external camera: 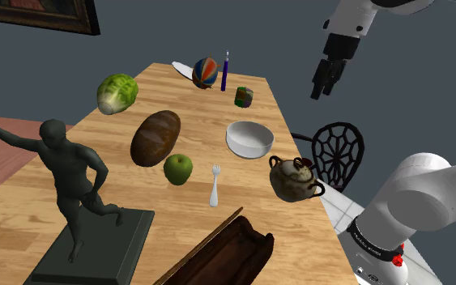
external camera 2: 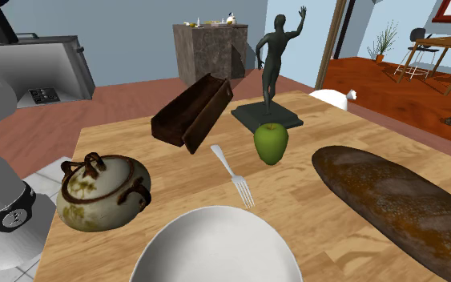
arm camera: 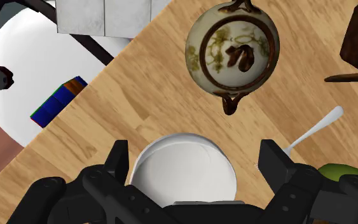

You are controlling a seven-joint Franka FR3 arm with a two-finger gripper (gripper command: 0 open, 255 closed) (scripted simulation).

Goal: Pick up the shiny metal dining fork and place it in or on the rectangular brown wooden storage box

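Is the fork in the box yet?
Out. The fork lies flat on the table beside the green apple, apart from the box.

The table (external camera: 169,212) is pale wood with clear grain lines, smooth and faintly sheened; the fork (external camera: 215,188) is pale silvery metal, smooth; the storage box (external camera: 238,251) is dark brown wood with a dull polish; the bowl (external camera: 249,139) is plain white and smooth; the lidded pot (external camera: 295,180) looks glazed, cream mottled with rusty brown; the statue (external camera: 72,174) is dark grey and matt; the loaf (external camera: 155,138) has a rough, blotchy crust; the apple (external camera: 178,169) is smooth with a soft shine.
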